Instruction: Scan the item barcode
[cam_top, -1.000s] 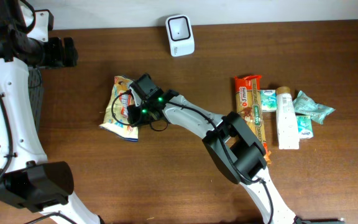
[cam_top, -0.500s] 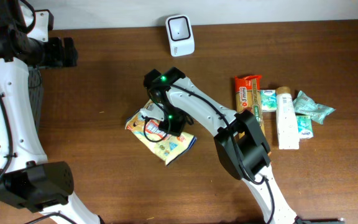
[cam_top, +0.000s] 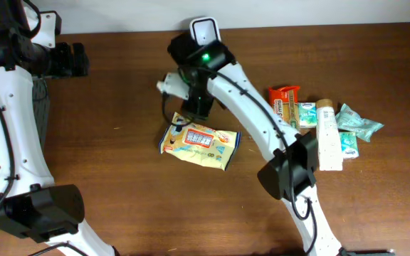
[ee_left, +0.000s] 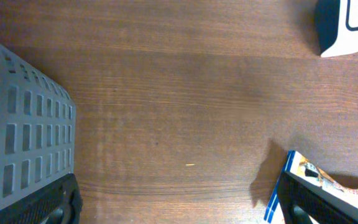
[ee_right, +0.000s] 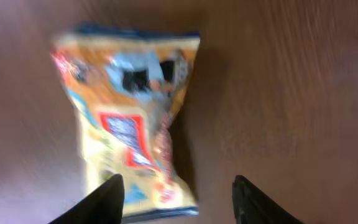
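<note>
The item, a yellow snack bag (cam_top: 200, 141) with red and blue print, lies flat on the brown table. My right gripper (cam_top: 193, 112) hangs just above its back left corner, open. In the right wrist view the bag (ee_right: 129, 118) is blurred below the spread fingers (ee_right: 107, 199) of that gripper (ee_right: 176, 190), and nothing is gripped. The white barcode scanner (cam_top: 206, 28) stands at the back edge, partly hidden behind the right arm. My left gripper (cam_top: 77, 60) is far left, open and empty (ee_left: 179, 211); its view catches the scanner (ee_left: 347, 25) and one bag corner (ee_left: 309, 174).
At the right lie an orange snack bar (cam_top: 285, 117), a white tube (cam_top: 327, 135) and teal packets (cam_top: 360, 121). A grey perforated basket (ee_left: 17, 124) sits at the left, under the left arm.
The right gripper carried the bag from the left toward the centre, opened and let it go. The bag now lies flat, and the gripper has moved back toward the scanner. The left arm stayed still.
</note>
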You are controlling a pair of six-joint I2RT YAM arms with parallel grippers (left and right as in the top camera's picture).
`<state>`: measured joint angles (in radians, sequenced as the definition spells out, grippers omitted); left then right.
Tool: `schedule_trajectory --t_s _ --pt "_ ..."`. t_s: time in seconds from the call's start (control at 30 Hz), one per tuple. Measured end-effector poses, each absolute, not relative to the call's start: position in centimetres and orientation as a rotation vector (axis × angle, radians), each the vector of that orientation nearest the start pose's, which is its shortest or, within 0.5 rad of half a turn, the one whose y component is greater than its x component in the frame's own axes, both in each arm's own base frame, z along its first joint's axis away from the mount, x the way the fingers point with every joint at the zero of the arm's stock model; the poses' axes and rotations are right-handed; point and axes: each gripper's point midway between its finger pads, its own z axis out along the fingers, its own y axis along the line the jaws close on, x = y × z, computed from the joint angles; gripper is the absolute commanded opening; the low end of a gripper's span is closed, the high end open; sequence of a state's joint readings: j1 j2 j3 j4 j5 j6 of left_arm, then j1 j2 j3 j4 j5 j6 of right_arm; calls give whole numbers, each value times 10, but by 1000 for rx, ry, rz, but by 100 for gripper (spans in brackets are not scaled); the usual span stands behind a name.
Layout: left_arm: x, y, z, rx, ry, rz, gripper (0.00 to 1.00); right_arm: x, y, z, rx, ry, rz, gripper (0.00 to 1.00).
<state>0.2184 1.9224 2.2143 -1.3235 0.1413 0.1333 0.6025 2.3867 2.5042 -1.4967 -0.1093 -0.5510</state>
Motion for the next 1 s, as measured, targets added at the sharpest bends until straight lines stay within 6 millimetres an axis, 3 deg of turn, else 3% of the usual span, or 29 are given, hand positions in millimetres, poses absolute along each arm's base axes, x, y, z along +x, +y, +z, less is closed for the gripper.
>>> schedule_trajectory --t_s 0.13,0.2,0.3,0.4,0.43,0.57,0.6,0.7,0.77,0.8,0.83,0.87,0.9,0.97,1.0 --pt "448 75 280 -60 2586 -55 99 377 317 148 -1286 2687 512 17" --pt "448 75 280 -59 2587 -55 99 367 322 132 -1135 2824 570 8" --pt "448 75 280 -60 2587 -55 99 358 326 85 -868 3023 526 8" --pt "448 75 280 -60 2586 -55 99 375 335 24 -647 3007 473 23" --pt "449 75 280 -59 2585 -54 99 377 337 7 -580 3003 490 33" --pt "448 75 280 -60 2586 -55 99 372 344 11 -485 2988 575 67" --pt "448 75 280 -60 2587 -55 99 371 345 12 -485 2988 587 71" --pt "448 75 280 -60 2587 -56 99 368 337 20 -542 3013 540 73" --pt "448 75 280 -60 2586 -55 99 377 326 43 -550 3022 503 73" --pt "448 75 280 -60 2586 -55 99 385 317 67 -546 3012 491 73" --pt "448 75 280 -60 2586 -55 99 401 311 105 -528 2939 514 73" --pt "448 75 280 -60 2586 -55 99 409 298 155 -503 2859 533 73" --pt "448 75 280 -59 2586 -55 99 409 282 199 -471 2796 545 73" --pt "448 75 280 -60 2587 -55 99 389 248 260 -416 2736 550 73" --pt "448 75 280 -60 2587 -55 99 379 235 275 -398 2733 546 73"
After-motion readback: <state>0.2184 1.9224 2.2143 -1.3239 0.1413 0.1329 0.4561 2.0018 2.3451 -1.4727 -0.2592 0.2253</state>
